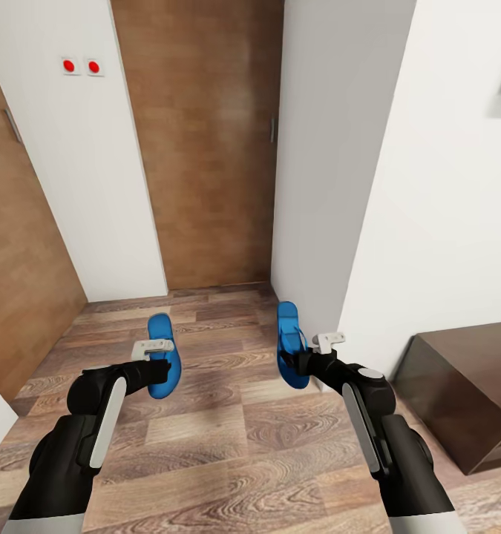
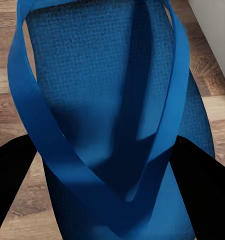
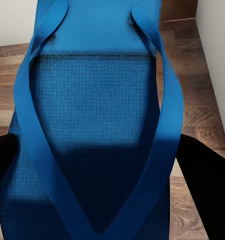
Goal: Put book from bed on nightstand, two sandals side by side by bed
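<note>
A brown wooden door is seen straight ahead, between white walls. Two red round buttons are set on the left wall. A dark brown cabinet stands at the near right on the wood-plank floor.

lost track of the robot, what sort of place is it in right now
Probably an indoor hallway: a wood door between white walls, and a plank floor. Each gripper carries a sandal.

Both arms outstretched forward; left gripper and right gripper each clamped on something
</note>
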